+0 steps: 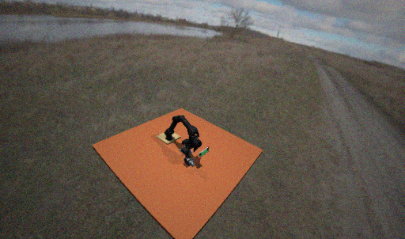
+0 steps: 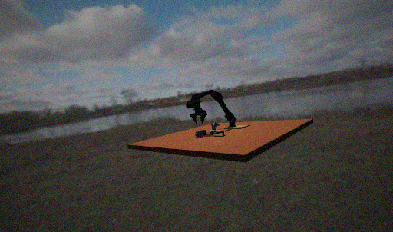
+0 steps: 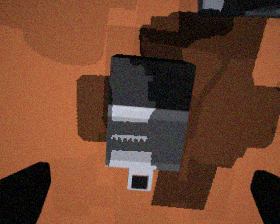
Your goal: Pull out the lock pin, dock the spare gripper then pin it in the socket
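Note:
The spare gripper (image 1: 189,161) (image 2: 200,133) (image 3: 146,135) lies on the orange mat as a dark grey block. Its pale spigot (image 3: 141,171) with a square hole points to the bottom of the wrist view. My gripper (image 1: 191,146) (image 2: 199,120) (image 3: 153,177) is open and empty, and hangs above the block with a finger to either side in the wrist view. The dark mount parts (image 2: 214,125) stand beside the block, toward the arm's base. The lock pin and the inside of the socket cannot be made out.
A green panel (image 1: 204,151) (image 2: 219,135) is near the spare gripper. The arm's base stands on a pale yellow board (image 1: 162,137) (image 2: 242,127). Part of another dark object (image 3: 248,9) with a grey face shows at the wrist view's upper right. Shadows surround the block.

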